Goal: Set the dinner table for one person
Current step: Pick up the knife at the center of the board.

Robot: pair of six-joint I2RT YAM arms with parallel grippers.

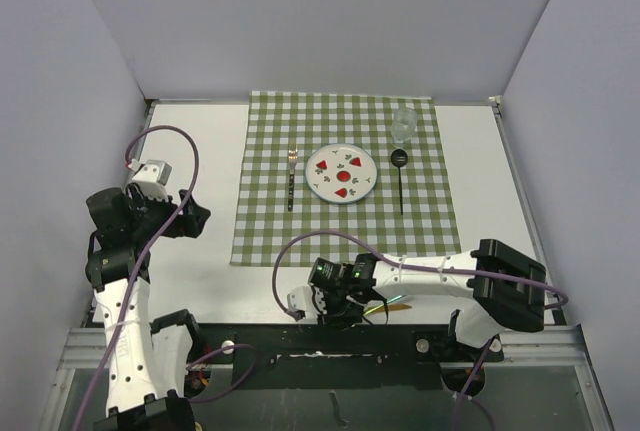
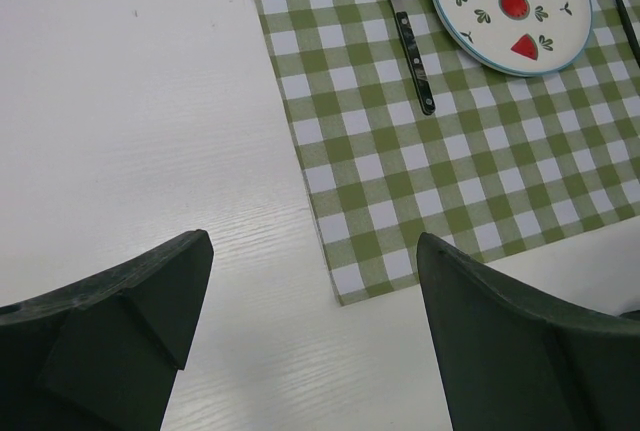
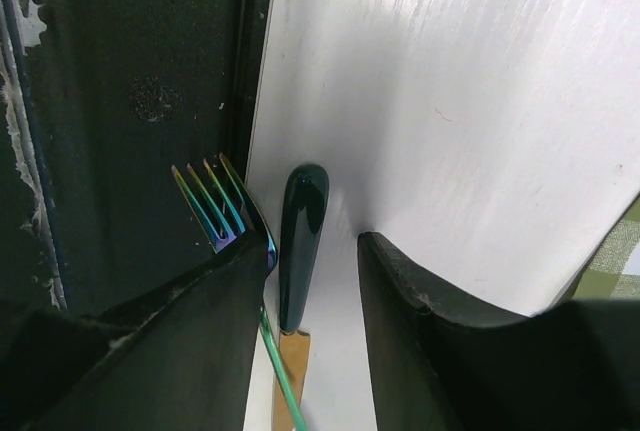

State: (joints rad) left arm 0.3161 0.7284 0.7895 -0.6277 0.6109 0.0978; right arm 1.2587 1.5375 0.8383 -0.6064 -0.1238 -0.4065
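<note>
The white dinner table [image 1: 190,141] carries a green checked cloth [image 1: 340,226]. On the cloth lie a watermelon-patterned plate [image 1: 341,173], a black-handled fork [image 1: 291,181] to its left, a black spoon [image 1: 400,179] to its right and a clear cup [image 1: 404,124]. My right gripper [image 1: 345,299] is low at the table's near edge. In the right wrist view my right gripper [image 3: 310,243] is open and straddles a knife's dark green handle [image 3: 303,206]. A gap shows on the handle's right side. An iridescent fork [image 3: 215,201] lies under the left finger. My left gripper [image 1: 193,216] hangs open and empty.
Grey walls close the table in on three sides. A dark metal rail [image 3: 130,101] runs along the near edge, right beside the iridescent fork. In the left wrist view the left gripper [image 2: 315,239] is above bare table [image 2: 150,101], by the cloth's near-left corner [image 2: 345,291].
</note>
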